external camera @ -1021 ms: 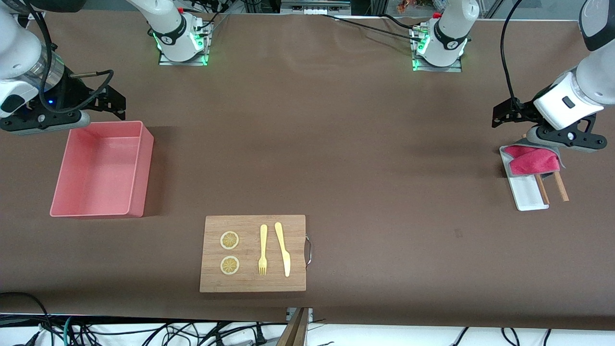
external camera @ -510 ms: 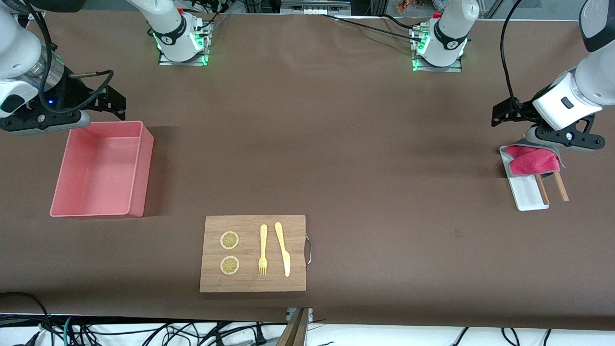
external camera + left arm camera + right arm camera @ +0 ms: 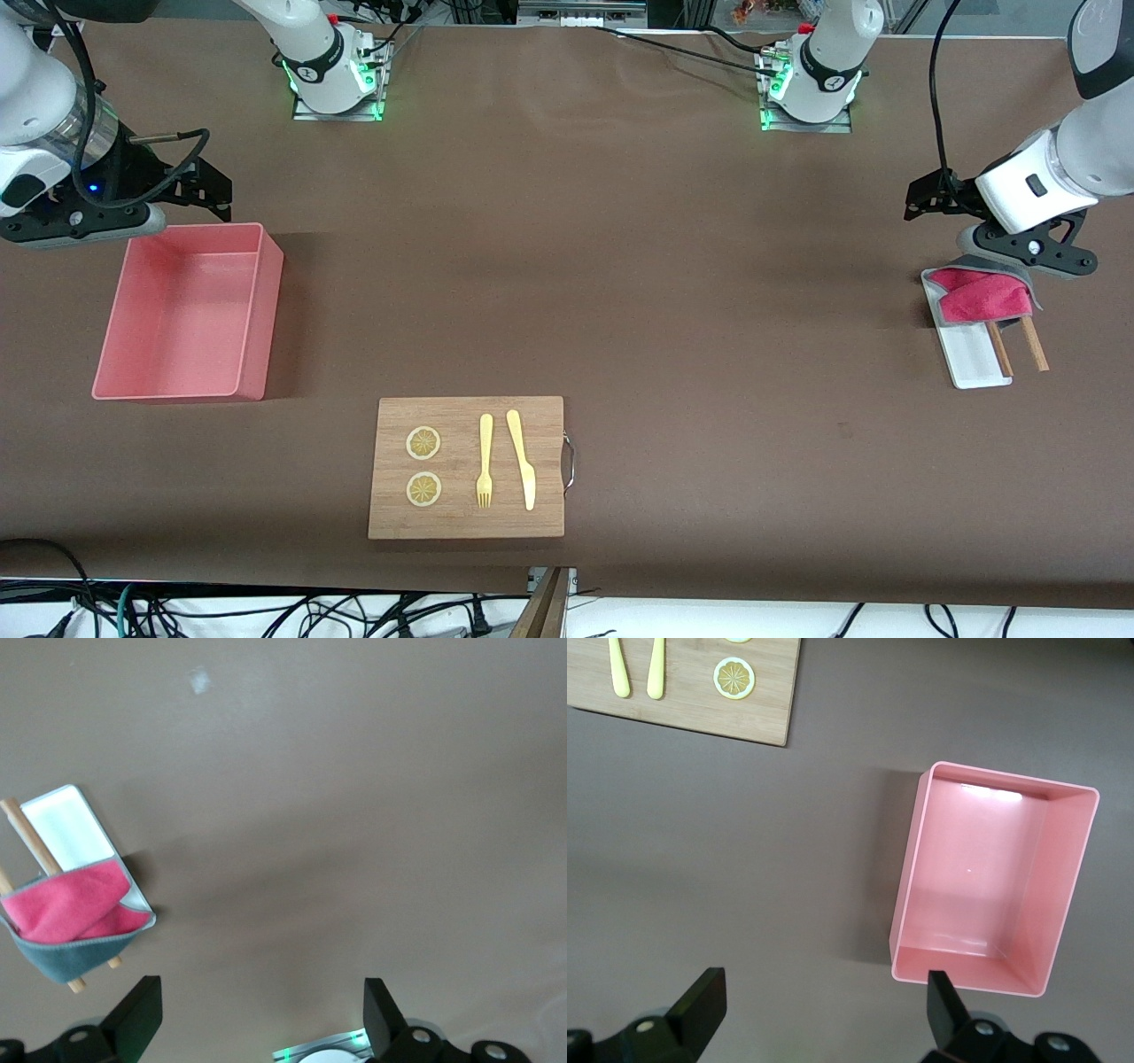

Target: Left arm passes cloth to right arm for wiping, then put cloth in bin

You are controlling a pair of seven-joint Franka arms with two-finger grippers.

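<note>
The cloth (image 3: 982, 295) lies folded on a small white tray (image 3: 974, 359) at the left arm's end of the table, magenta-red face up with a grey edge showing. It also shows in the left wrist view (image 3: 71, 912). My left gripper (image 3: 923, 200) hangs open and empty over bare table beside the cloth end of the tray; in its wrist view (image 3: 261, 1014) the jaws stand wide apart. The pink bin (image 3: 264, 310) stands empty at the right arm's end and shows in the right wrist view (image 3: 908, 868). My right gripper (image 3: 211, 191) (image 3: 824, 1005) waits open and empty over the table beside the bin.
A wooden board (image 3: 540, 470) with two lemon slices (image 3: 423, 443), a fork (image 3: 485, 461) and a knife (image 3: 523, 459) lies near the front edge. Two wooden sticks (image 3: 1033, 344) lie under the cloth, across the tray. The arm bases (image 3: 808, 89) stand along the back edge.
My left gripper has shifted slightly toward the table's middle and away from the cloth. The cloth, the bin and the right arm have not moved.
</note>
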